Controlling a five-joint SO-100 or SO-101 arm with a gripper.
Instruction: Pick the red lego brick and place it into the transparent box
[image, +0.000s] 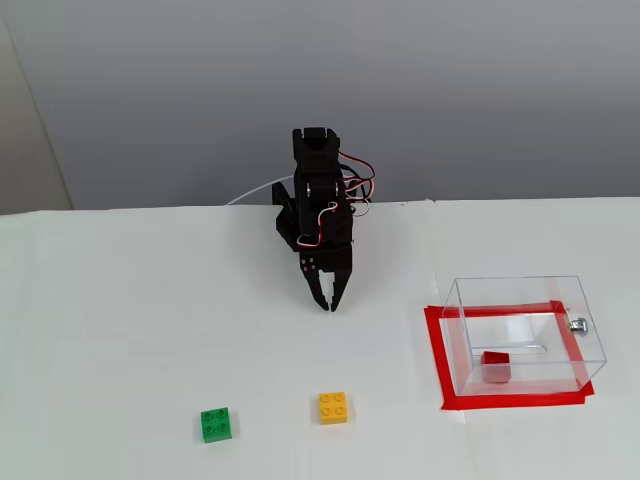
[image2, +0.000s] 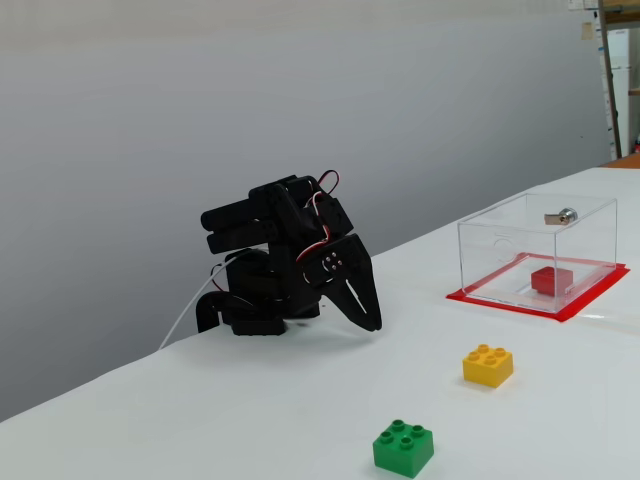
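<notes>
The red lego brick (image: 496, 366) (image2: 551, 279) lies on the floor of the transparent box (image: 523, 292) (image2: 498, 244), which stands at the right of the table in both fixed views. My black arm is folded down at the table's back edge. Its gripper (image: 328, 306) (image2: 375, 325) points down at the table, shut and with nothing in it, far to the left of the box.
A yellow brick (image: 333, 406) (image2: 488, 364) and a green brick (image: 216, 424) (image2: 404, 447) sit near the front edge. A red tape rectangle (image: 436, 361) (image2: 520, 303) outlines the box. A small silver knob (image: 577, 323) (image2: 565, 214) is on the box's side.
</notes>
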